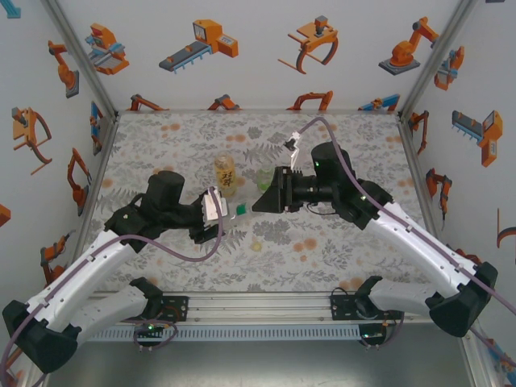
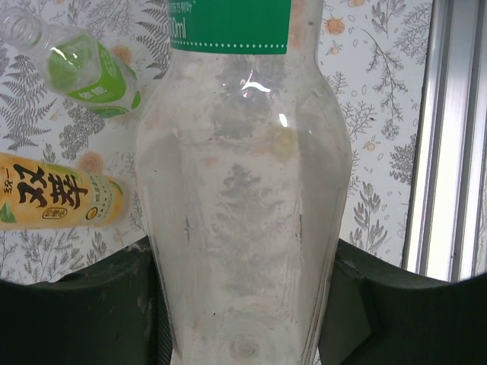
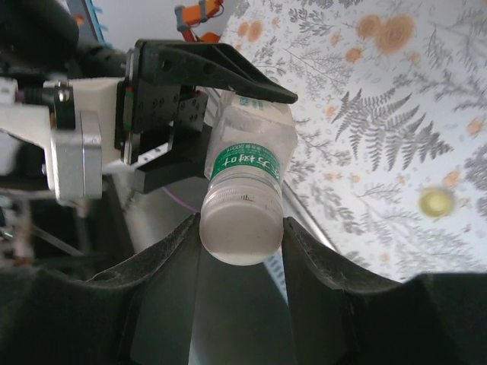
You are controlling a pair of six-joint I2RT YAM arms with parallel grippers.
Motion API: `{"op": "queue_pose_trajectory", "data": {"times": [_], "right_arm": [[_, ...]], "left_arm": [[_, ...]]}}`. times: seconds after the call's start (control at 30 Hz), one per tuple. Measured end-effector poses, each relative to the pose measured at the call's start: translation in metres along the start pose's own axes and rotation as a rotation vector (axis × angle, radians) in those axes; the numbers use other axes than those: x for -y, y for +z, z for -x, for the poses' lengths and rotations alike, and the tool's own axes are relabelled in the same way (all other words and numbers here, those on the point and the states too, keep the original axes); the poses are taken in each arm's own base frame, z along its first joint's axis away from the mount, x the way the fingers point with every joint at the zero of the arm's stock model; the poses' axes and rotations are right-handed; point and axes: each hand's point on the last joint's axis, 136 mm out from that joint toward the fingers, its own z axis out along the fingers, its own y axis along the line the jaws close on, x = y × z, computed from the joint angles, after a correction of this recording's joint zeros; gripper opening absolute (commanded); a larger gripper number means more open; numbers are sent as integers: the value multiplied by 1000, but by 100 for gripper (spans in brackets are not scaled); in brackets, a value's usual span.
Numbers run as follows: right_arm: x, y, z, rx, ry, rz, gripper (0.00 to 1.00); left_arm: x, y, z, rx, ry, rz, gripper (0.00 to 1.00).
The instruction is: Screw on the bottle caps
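My left gripper (image 2: 245, 266) is shut on the body of the slim colourless bottle (image 2: 243, 190), which has a green label. In the top view this gripper (image 1: 216, 211) holds the bottle tilted, its raised neck pointing right at my right gripper (image 1: 262, 201). In the right wrist view the right gripper (image 3: 240, 226) is shut on the whitish cap (image 3: 240, 228), which sits on that bottle's neck. A pale yellow cap (image 3: 436, 201) lies loose on the table (image 1: 256, 246). The amber bottle (image 1: 225, 174) and the green-tinted bottle (image 1: 264, 176) stand behind the grippers. The green-tinted bottle's neck (image 2: 19, 26) is uncapped.
The patterned table top (image 1: 339, 258) is walled on three sides by panels with robot pictures. A metal rail (image 1: 258, 305) runs along the near edge between the arm bases. A cable (image 1: 322, 129) loops above the right arm.
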Motion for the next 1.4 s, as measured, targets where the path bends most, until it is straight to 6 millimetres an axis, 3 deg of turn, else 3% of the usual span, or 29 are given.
{"op": "queue_pose_trajectory", "data": {"times": [0.23, 0.4, 0.57, 0.83, 1.07, 1.4], "right_arm": [[11, 2, 1, 7, 232, 2, 3], [13, 1, 1, 10, 268, 2, 28], [5, -10, 5, 57, 171, 1, 53], [-27, -44, 20, 173, -144, 24, 66], [-45, -62, 22, 204, -442, 17, 61], [-77, -72, -13, 142, -1135, 193, 61]], "left_arm": [[-2, 0, -1, -6, -8, 9, 0], [-3, -1, -1, -4, -9, 16, 0], [-4, 0, 7, 29, 11, 19, 0], [3, 0, 25, 106, 48, -22, 0], [4, 0, 26, 114, 49, -30, 0], [7, -1, 30, 133, 52, -50, 0]]}}
